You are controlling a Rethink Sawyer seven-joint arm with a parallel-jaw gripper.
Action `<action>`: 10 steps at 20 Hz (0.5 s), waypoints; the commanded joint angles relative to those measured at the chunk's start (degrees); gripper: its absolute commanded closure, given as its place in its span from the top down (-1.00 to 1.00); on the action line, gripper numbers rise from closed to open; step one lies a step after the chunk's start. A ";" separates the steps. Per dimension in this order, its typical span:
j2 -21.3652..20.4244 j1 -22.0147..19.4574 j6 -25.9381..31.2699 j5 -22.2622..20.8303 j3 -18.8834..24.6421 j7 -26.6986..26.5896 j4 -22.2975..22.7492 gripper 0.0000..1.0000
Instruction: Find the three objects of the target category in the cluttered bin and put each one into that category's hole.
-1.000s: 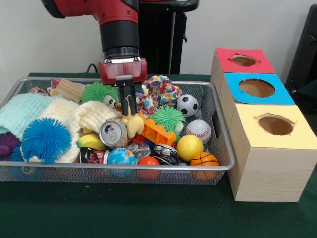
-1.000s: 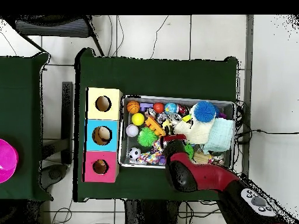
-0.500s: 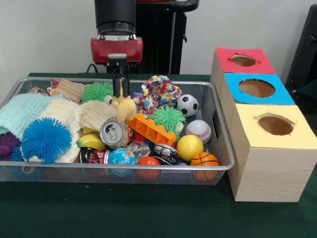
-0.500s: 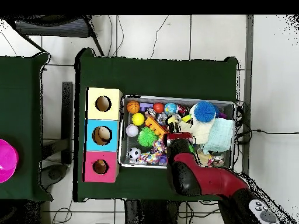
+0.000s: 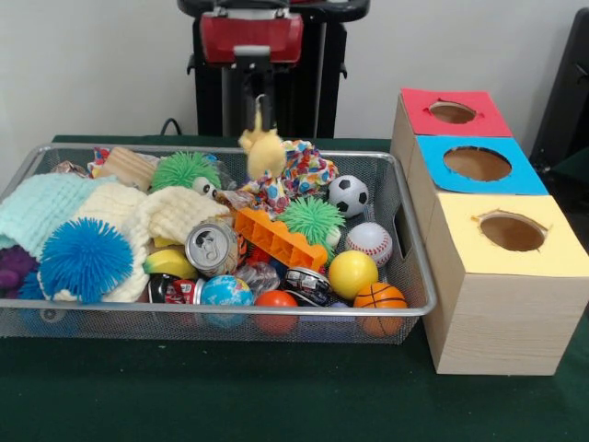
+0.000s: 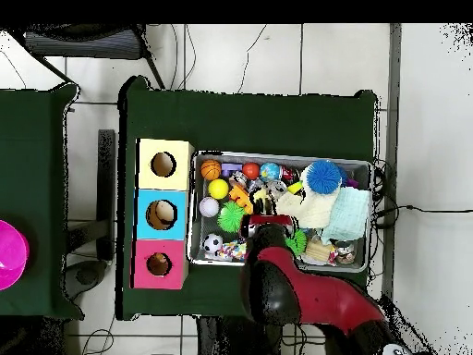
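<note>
Plush toy point(image 5: 261, 148), small and yellow, hangs above the bin point(image 5: 405, 276) from the gripper point(image 5: 257, 97), whose jaws are pinched shut on its top, so carrying it slowly toward the coloured boxes point(image 5: 479, 198) should limit swinging before release.

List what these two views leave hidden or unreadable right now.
- Front view: the gripper holds a yellow plush toy, too small to identify.
- Overhead view: the arm covers part of the bin.
- Front view: the insides of the red box, blue box and yellow box are partly hidden by their tops.
</note>
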 commanded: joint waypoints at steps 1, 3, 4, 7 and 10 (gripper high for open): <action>-11.58 10.14 12.32 12.62 -1.12 17.56 6.21 -1.00; -12.35 13.82 13.79 15.48 -3.22 17.59 5.93 -1.00; -12.63 15.46 14.31 16.75 -4.14 17.69 5.85 -1.00; -13.44 19.45 16.06 19.42 -6.66 17.86 5.17 -1.00; -14.44 26.60 19.08 22.54 -12.86 17.66 3.42 -1.00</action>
